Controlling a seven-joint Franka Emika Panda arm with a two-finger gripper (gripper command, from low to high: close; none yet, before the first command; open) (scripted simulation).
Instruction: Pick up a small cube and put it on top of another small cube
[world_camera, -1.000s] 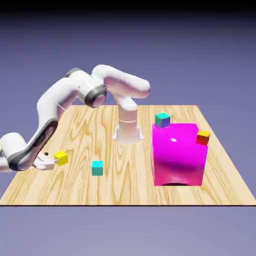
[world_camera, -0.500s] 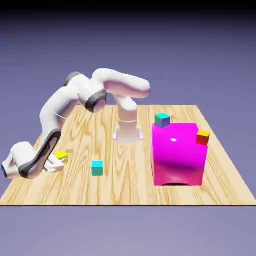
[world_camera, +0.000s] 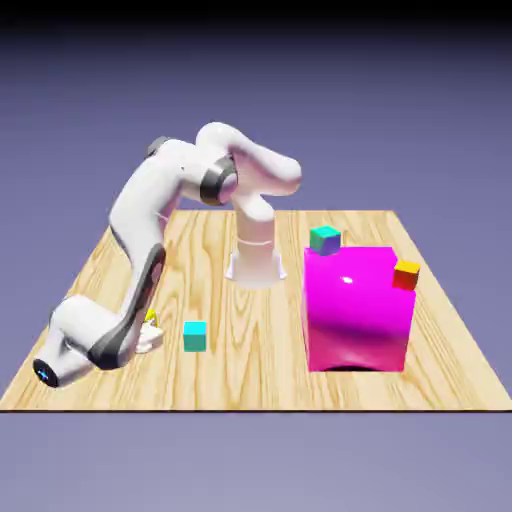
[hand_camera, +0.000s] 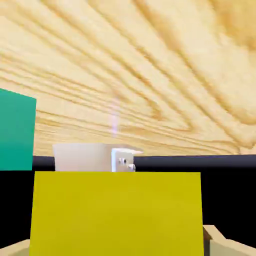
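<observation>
The small yellow cube (hand_camera: 117, 212) is found pinched between the fingers of the gripper (world_camera: 148, 332), filling the lower part of the hand view; only a sliver of it (world_camera: 151, 319) is visible in the exterior view, low over the table (world_camera: 280, 380) near its near left corner in that view. The jaws are judged to be pressed onto the cube's sides, with pale fingertips (hand_camera: 220, 240) glimpsed at the bottom corners of the hand view.

The relation on which the coming move is judged to turn: the small cyan cube (world_camera: 195, 336) lies just beside the gripper, toward the exterior view's right, and is taken as the likely base for the stack, being the nearest small cube at table level. In the hand view its teal face (hand_camera: 16, 131) is seen at the left edge, so it lies off to one side of the held cube and not beneath it. A lift, a sideways shift and a centring over it would be required before release.

A second teal cube (world_camera: 325, 240) and the red-orange cube (world_camera: 406, 274) stand about the big magenta block (world_camera: 358, 308), well apart from the hand.

Hidden or unclear: the gripper is largely masked by the forearm (world_camera: 140, 290) in the exterior view; the clearance between the held cube and the table cannot be determined; the cyan cube is cut off in the hand view
</observation>
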